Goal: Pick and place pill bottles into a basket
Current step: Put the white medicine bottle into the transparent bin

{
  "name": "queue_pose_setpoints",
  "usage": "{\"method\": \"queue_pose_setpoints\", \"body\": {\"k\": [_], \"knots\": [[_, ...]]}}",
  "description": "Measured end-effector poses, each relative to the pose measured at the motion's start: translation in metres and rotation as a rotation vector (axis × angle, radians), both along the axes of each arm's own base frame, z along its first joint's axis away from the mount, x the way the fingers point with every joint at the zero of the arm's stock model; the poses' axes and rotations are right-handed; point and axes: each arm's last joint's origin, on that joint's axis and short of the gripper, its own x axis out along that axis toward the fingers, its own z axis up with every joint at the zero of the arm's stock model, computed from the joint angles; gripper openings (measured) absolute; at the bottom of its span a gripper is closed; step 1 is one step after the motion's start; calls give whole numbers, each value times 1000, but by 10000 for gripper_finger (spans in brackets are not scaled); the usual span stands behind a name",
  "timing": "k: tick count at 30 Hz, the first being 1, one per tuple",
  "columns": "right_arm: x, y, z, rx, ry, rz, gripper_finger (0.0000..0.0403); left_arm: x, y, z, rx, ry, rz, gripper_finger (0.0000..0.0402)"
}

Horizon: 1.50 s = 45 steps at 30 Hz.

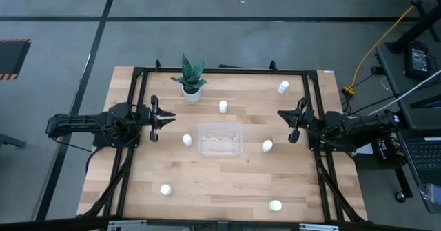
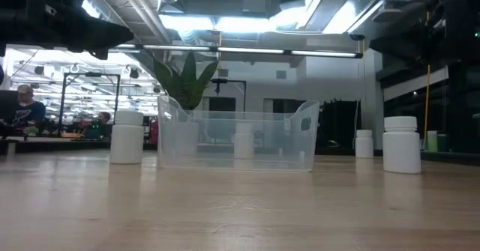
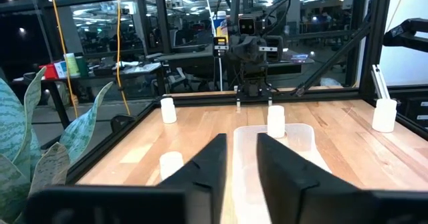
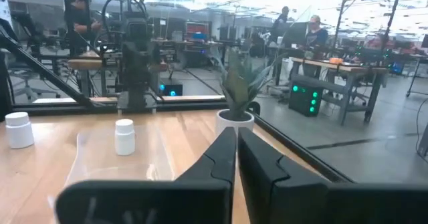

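The clear basket [image 1: 220, 139] stands at the table's middle; it also shows in the low view [image 2: 236, 138]. Several white pill bottles stand upright on their bases around it: one beyond it [image 1: 223, 107], one at the far right [image 1: 283, 87], one by its left side [image 1: 187, 140], one by its right side [image 1: 267, 146], and two near the front edge [image 1: 166, 189] [image 1: 275, 206]. My left gripper [image 1: 170, 118] hovers left of the basket, slightly open and empty [image 3: 239, 147]. My right gripper [image 1: 282, 114] hovers right of it, shut and empty [image 4: 237, 138].
A white pot with a green plant [image 1: 191, 81] stands at the far edge, left of centre. A black frame [image 1: 220, 71] runs around the table's edges. Bare wood lies in front of the basket between the two near bottles.
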Motion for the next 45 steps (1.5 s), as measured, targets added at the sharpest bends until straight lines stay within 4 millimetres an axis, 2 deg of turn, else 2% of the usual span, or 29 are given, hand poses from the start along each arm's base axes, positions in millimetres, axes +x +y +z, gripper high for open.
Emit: {"method": "queue_pose_setpoints", "body": {"k": [5, 9, 13, 17, 25, 28, 32, 39, 45], "knots": [[0, 0, 0, 7, 0, -7, 77, 0, 0, 0, 0, 0, 0, 133], [-1, -1, 0, 30, 0, -47, 130, 0, 0, 0, 0, 0, -1, 142], [-2, -2, 18, -21, 14, -61, 169, 0, 0, 0, 0, 0, 0, 141], [0, -2, 32, 12, 83, -69, 193, 0, 0, 0, -27, -3, -2, 142], [7, -10, 62, 121, 151, -257, 208, 0, 0, 1, -59, -18, -3, 143], [10, -14, 67, 150, 186, -355, 209, 0, 0, 5, -28, -59, -3, 143], [15, -18, 72, 230, 241, -410, 209, -1, 0, 8, 52, -83, 3, 143], [25, -26, 93, 240, 349, -495, 209, -1, 0, 8, 35, -80, 5, 143], [24, -35, 103, 385, 468, -577, 209, -1, 0, 8, 34, -80, 5, 143]]}}
